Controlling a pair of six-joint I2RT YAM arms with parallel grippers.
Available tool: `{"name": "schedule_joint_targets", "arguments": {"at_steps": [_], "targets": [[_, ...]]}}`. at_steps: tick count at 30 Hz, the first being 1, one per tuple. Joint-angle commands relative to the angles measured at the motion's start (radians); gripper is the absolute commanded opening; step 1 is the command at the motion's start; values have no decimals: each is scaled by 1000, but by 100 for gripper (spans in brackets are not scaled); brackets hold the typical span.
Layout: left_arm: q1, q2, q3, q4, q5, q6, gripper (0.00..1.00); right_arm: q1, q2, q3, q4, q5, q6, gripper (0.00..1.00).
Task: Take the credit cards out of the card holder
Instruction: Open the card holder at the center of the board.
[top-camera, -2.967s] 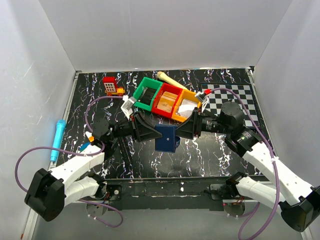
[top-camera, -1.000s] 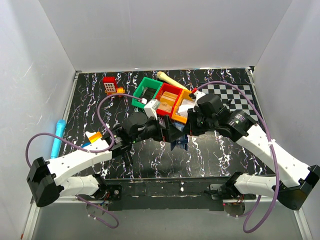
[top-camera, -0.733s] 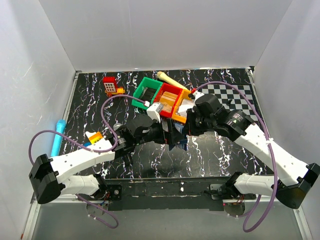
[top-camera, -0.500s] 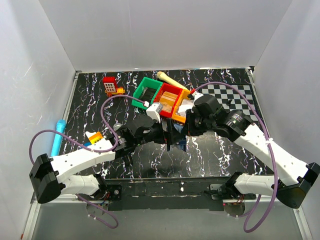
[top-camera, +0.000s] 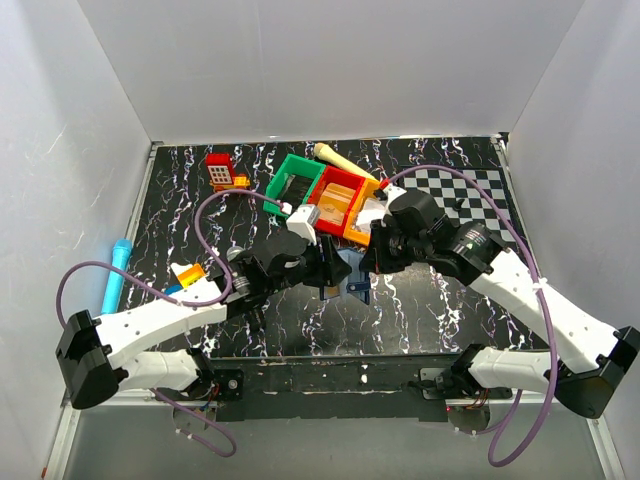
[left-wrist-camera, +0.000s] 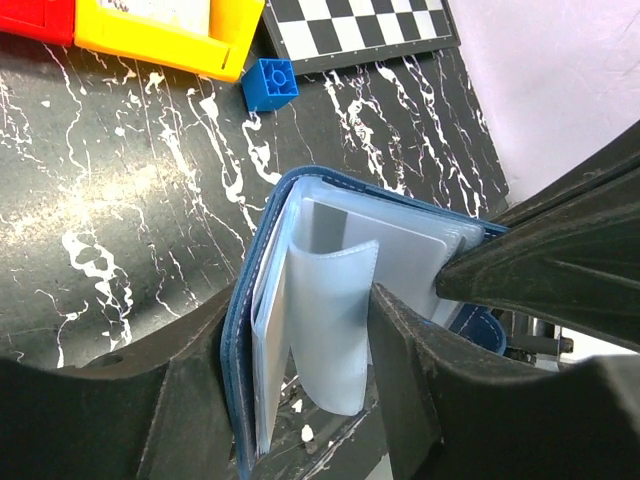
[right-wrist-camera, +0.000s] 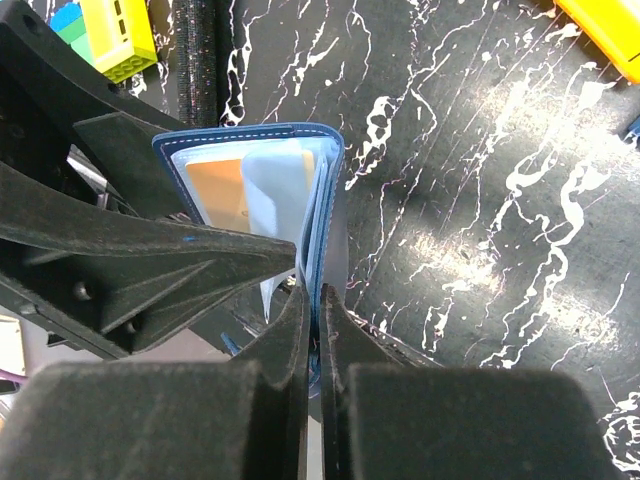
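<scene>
Top external: left gripper (top-camera: 333, 268) and right gripper (top-camera: 368, 262) are meeting mid-table, just on the near side of the coloured bins (top-camera: 340, 198). The card holder (top-camera: 356, 290) is sitting between them, standing open. It's clear of the table (top-camera: 420, 300).

Left wrist: the left fingers (left-wrist-camera: 200, 400) are straddling one navy cover flap plus a clear sleeve (left-wrist-camera: 330, 330), part open and not yet gripping the card holder. The sleeve is bowing outward. A small blue block (left-wrist-camera: 270, 82) is lying well apart, near the yellow bin.

Right wrist: the right jaws are pinching tight on the other flap's edge. An orange card (right-wrist-camera: 220, 190) is showing inside a pocket.
</scene>
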Motion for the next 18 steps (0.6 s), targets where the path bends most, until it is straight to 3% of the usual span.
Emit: {"name": "schedule_joint_targets", "arguments": {"at_steps": [1, 3, 7, 9, 14, 18], "targets": [[0, -68, 1, -10, -42, 17, 47, 5, -38, -6, 65, -34, 4, 1], [-1, -80, -5, -7, -42, 17, 50, 5, -40, -9, 71, -40, 4, 1], [-1, -104, -16, -2, -38, 14, 71, 5, -44, -15, 81, -47, 10, 1], [0, -114, -25, 5, -30, 12, 75, 5, -47, -15, 84, -47, 10, 1], [0, -120, -36, 13, -19, 12, 72, 5, -49, -17, 91, -50, 16, 1], [-1, -132, -48, 24, -2, 15, 59, 4, -64, -32, 111, -57, 22, 1]]}}
